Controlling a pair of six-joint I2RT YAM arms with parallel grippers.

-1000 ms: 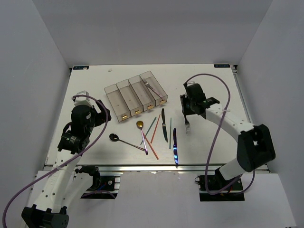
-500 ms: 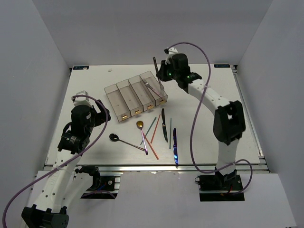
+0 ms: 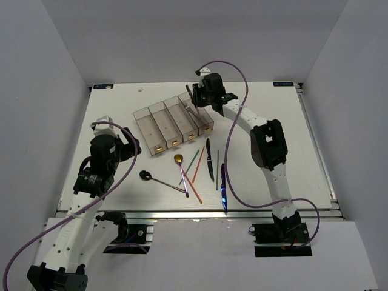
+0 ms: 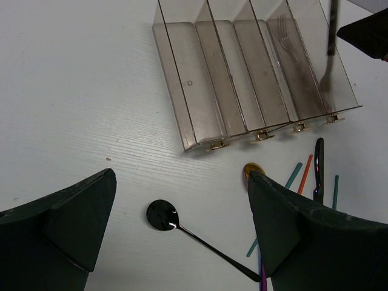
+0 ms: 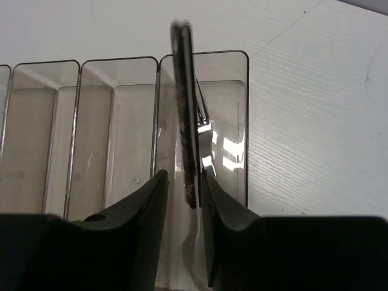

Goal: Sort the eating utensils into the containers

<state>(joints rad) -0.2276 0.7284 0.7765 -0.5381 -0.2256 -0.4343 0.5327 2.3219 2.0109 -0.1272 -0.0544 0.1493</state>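
The four joined clear-grey containers sit at the table's back centre. My right gripper is letting go of a silvery fork, upright over the rightmost bin; it shows edge-on in the right wrist view between the fingertips. Another fork lies in that bin. My left gripper is open and empty above a dark spoon.
On the table in front of the bins lie a gold-bowled spoon, a black knife, an iridescent blue knife and several red, orange and teal chopsticks. The other three bins look empty.
My right gripper lifted the fork from the table's right side and carried it back-left to above the rightmost bin. The left arm has not moved.
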